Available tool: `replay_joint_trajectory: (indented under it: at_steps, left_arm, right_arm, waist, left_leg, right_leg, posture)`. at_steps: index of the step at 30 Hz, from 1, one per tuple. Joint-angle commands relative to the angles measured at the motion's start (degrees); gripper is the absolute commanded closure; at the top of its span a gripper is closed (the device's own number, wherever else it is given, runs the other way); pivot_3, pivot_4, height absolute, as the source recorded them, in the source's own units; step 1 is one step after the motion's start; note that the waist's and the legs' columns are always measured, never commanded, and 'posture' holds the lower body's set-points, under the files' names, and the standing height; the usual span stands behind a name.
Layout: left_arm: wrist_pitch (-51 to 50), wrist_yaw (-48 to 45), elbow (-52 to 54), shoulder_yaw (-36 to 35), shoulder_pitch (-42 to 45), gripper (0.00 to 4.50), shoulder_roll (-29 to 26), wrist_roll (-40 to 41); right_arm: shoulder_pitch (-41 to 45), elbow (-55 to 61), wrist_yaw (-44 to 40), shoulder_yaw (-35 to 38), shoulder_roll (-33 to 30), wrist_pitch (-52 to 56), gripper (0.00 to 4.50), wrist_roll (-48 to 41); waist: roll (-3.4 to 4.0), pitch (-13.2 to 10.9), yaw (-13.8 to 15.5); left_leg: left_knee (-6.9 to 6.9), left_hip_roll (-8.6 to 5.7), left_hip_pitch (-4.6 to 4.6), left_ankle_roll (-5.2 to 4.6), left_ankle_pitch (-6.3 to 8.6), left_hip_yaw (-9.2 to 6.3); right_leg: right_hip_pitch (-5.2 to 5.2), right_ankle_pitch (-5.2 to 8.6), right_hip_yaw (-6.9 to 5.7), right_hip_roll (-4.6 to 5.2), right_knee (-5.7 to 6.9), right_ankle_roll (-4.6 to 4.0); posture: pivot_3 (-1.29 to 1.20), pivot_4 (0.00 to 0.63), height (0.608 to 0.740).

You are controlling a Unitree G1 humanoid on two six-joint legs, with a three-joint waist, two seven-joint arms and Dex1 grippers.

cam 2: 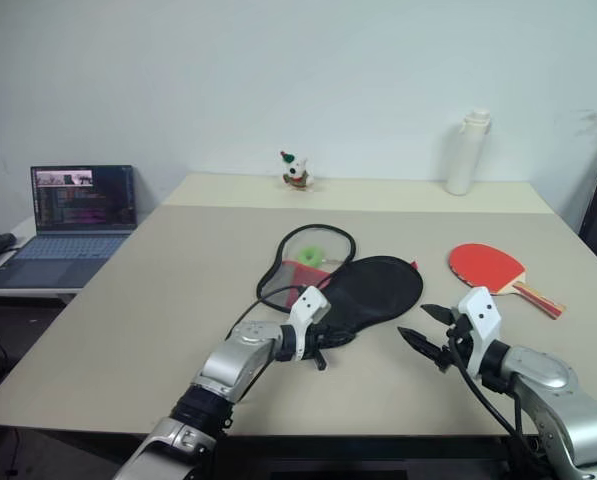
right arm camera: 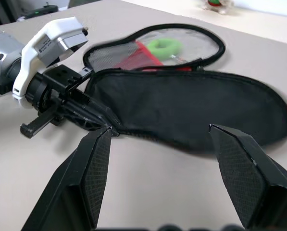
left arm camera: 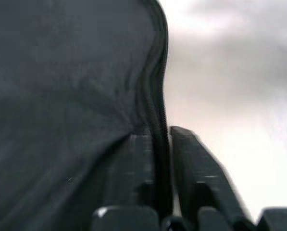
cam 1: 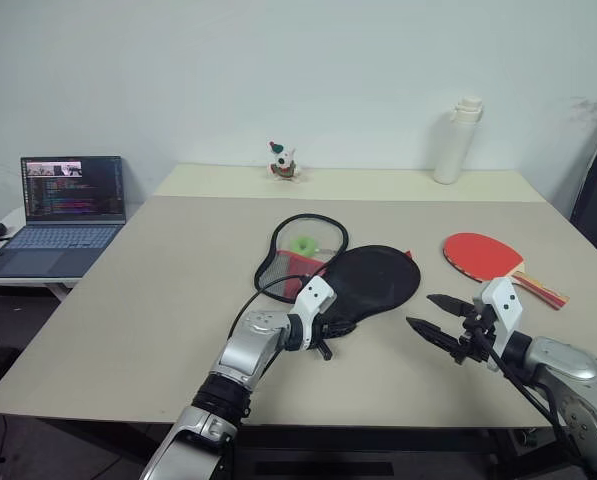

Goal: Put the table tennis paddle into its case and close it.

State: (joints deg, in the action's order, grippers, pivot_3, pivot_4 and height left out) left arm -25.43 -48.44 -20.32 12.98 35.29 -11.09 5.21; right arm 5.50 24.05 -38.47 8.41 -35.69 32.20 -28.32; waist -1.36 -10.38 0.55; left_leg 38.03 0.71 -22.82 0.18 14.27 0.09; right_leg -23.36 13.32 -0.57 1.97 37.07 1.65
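Paddle (cam 1: 486, 256) lies right of centre; case (cam 1: 373, 280) lies at centre. Left wrist view reveals left gripper (cam 1: 336, 327) pinching the case's zip edge; right gripper (cam 1: 440, 317) gapes, empty.

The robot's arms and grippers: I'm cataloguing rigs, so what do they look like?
Both arms are silver-grey metal with black joints. Each wrist carries a white housing. The left gripper and right gripper each have two black fingers, pointed, with finely textured pads. A black cable runs along each forearm.

Laptop (cam 1: 66, 215) open, bottle (cam 1: 458, 140) upright, figurine (cam 1: 283, 161) on table (cam 1: 158, 300).
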Motion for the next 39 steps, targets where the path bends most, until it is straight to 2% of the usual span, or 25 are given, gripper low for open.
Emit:
replay_joint_trajectory:
  at_steps: [1,5,9,13,16,19,23,29,39]
  left_arm:
    - [0.68,-0.26,1.47,-0.3,0.33,2.33,-0.43,0.71]
    - [0.15,-3.41,5.38,-2.33,-1.59,0.94,-3.13,3.75]
    - [0.43,-11.73,9.24,-7.19,-5.41,0.94,-12.01,9.15]
    - [1.41,-14.12,8.06,-12.03,-5.45,0.94,-18.73,11.98]
    - [1.72,-14.31,7.5,-13.47,-5.02,0.9,-20.33,12.67]
    - [1.84,-14.38,7.42,-13.51,-5.03,0.9,-20.38,12.78]
    - [4.16,-14.58,5.58,-17.17,-3.96,0.9,-26.02,12.35]
    - [3.8,-13.91,7.39,-17.02,-4.77,0.9,-26.24,12.92]
    - [3.44,-13.33,8.44,-16.34,-4.48,0.9,-25.65,12.83]
  right_arm:
    - [0.06,2.73,1.37,1.11,0.44,1.1,0.98,-1.34]
    - [1.37,2.79,4.14,0.84,2.28,6.39,0.98,-3.84]
    - [4.23,3.12,8.78,-0.49,5.25,14.3,0.98,-7.02]
    - [7.17,2.71,12.22,-1.74,8.52,18.96,0.98,-8.61]
    - [8.31,2.62,13.64,-1.69,10.1,21.09,0.07,-9.63]
    - [8.54,2.77,14.18,-1.57,10.17,21.8,0.01,-10.03]
    - [15.3,-8.38,24.79,-4.47,20.08,28.12,0.01,-6.66]
    - [17.43,-10.23,26.23,-5.07,24.83,33.35,0.01,-7.93]
    - [21.96,-18.45,26.25,-10.53,31.04,24.78,0.01,-0.89]
  waist:
    - [0.0,0.0,-0.1]
    - [0.0,0.0,-0.43]
    - [0.02,-0.01,-1.28]
    - [0.03,-0.01,-1.22]
    - [0.03,-0.01,-0.53]
    - [0.02,-0.01,-0.09]
    - [-0.18,-0.03,-1.34]
    - [-0.12,-0.04,-1.32]
    - [-0.13,-0.04,-2.35]
  left_leg:
    - [0.01,0.01,0.0,0.0,0.0,0.0]
    - [0.03,0.02,0.0,0.0,0.0,0.02]
    - [-0.07,0.13,0.0,0.0,0.0,0.06]
    - [-0.06,0.21,0.01,0.0,0.0,-0.03]
    - [-0.05,0.17,-0.02,0.0,0.0,-0.03]
    - [-0.05,-0.02,-0.11,0.0,0.0,-0.02]
    - [-0.03,0.08,-0.09,0.0,0.0,0.11]
    - [-0.11,0.09,-0.1,0.01,0.0,0.0]
    - [-0.08,0.13,-0.01,0.0,-0.01,0.05]
  right_leg:
    - [0.0,0.0,0.0,0.0,0.0,0.0]
    - [0.0,0.0,0.02,0.01,0.0,0.01]
    - [-0.1,-0.04,0.07,-0.03,0.05,-0.15]
    - [-0.13,0.02,0.0,-0.15,0.11,-0.2]
    - [-0.11,0.03,-0.01,-0.11,0.05,-0.17]
    - [-0.11,0.01,-0.03,0.11,-0.04,-0.13]
    - [-0.16,-0.09,0.05,0.07,-0.04,-0.16]
    - [-0.21,-0.14,-0.02,0.03,0.1,-0.39]
    - [-0.2,-0.04,0.03,0.0,0.14,-0.19]
  posture:
    - [0.0,0.15,0.74]
    - [0.0,0.15,0.74]
    - [0.0,0.15,0.74]
    - [0.0,0.15,0.74]
    - [0.0,0.15,0.74]
    - [0.0,0.15,0.74]
    - [0.0,0.15,0.74]
    - [0.0,0.15,0.74]
    - [0.0,0.15,0.74]
